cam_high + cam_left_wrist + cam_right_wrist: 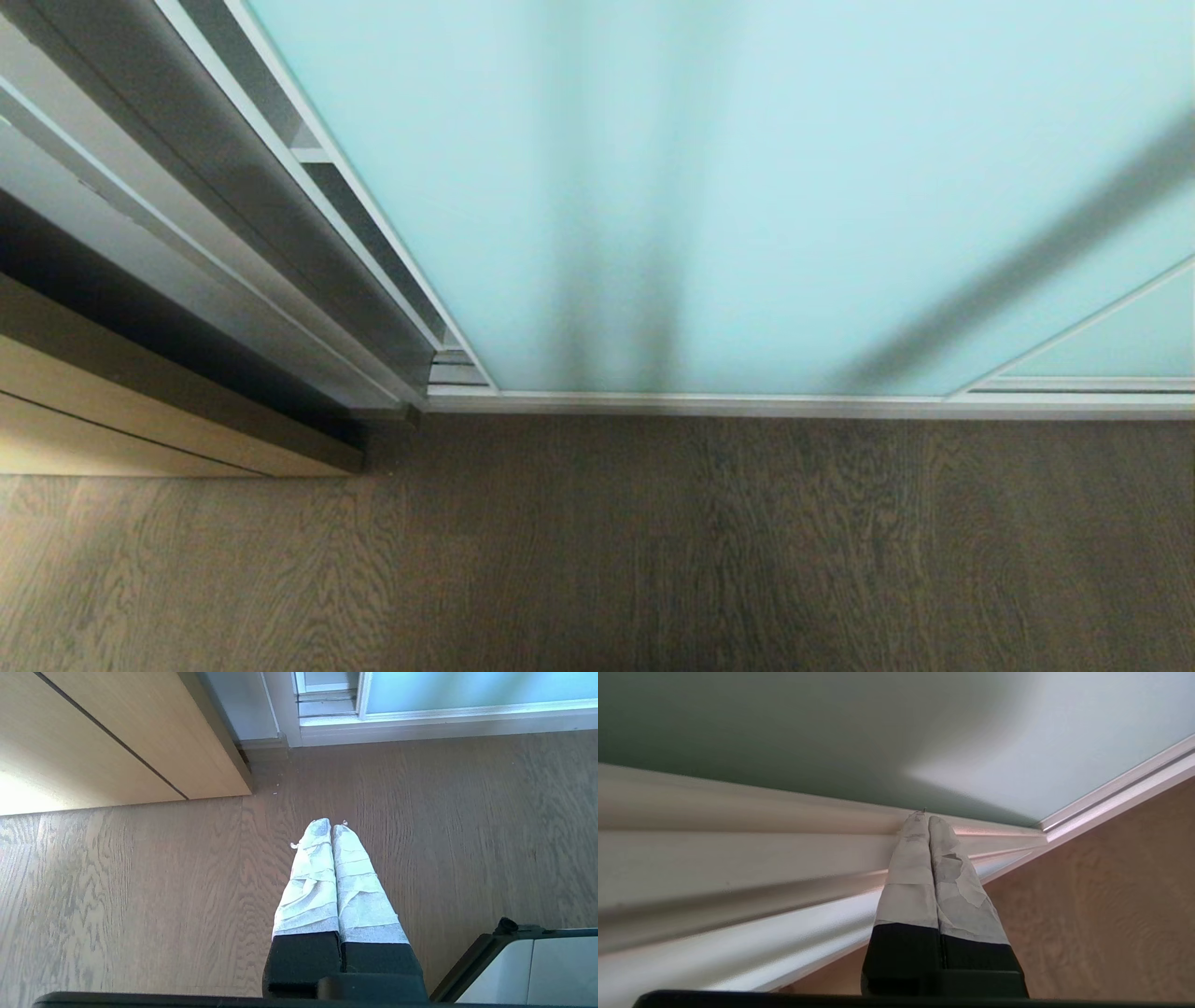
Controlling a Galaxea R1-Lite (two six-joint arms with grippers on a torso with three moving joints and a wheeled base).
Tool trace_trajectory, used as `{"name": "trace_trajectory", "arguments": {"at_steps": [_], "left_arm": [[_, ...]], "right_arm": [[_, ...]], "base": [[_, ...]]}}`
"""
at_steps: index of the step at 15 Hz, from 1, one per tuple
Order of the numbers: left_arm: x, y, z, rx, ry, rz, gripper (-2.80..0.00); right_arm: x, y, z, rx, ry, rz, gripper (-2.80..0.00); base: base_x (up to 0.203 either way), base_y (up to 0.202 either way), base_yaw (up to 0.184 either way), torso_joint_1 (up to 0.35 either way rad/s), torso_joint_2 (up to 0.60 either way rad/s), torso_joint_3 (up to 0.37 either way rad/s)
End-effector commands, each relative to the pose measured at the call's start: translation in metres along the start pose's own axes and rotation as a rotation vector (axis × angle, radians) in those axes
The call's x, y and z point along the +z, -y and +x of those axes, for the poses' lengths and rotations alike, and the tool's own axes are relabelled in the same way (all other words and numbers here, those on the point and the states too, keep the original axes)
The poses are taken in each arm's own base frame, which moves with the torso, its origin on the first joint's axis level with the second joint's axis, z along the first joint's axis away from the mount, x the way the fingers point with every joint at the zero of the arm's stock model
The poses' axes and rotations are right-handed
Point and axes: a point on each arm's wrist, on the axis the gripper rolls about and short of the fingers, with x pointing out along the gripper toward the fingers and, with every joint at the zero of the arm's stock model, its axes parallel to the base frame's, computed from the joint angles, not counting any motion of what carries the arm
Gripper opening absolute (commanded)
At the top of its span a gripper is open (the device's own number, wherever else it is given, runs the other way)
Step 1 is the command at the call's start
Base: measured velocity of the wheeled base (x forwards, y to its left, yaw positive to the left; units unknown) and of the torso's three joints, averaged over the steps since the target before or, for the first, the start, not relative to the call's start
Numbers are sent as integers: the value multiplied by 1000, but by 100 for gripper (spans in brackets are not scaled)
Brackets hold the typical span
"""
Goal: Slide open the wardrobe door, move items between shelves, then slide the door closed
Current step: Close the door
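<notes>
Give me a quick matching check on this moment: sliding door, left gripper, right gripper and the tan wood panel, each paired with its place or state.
Things:
1. sliding wardrobe door
2. left gripper
3. right gripper
4. tan wood panel

Places or states:
A. shut, tips at the door's white frame rail
B. shut, hanging over bare wood floor
C. frosted aqua glass, nearly across the opening, narrow gap at its left edge
D. left of the wardrobe, meeting the floor

Pairs: 1-C, 2-B, 3-A, 4-D

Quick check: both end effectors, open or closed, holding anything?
Left end effector: closed, empty, over the floor.
Right end effector: closed, empty, tips at the sliding wardrobe door frame.
</notes>
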Motion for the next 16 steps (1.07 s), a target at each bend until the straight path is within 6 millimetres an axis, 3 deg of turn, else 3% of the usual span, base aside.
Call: {"name": "trace_trajectory", "arguments": {"at_steps": [1, 8, 16], "left_arm": [[0, 0, 0, -1, -3, 0, -280], [0, 0, 0, -1, -3, 0, -280], [0, 0, 0, -1, -3, 0, -280]], "right_arm": [[-7, -14, -6, 24, -15, -3, -280], [-28, -23, -2, 74, -42, -20, -280], [-33, -30, -3, 87, -51, -24, -280]], "base": [[0, 0, 0, 0, 0, 0], [0, 0, 0, 0, 0, 0], [0, 0, 0, 0, 0, 0]]}}
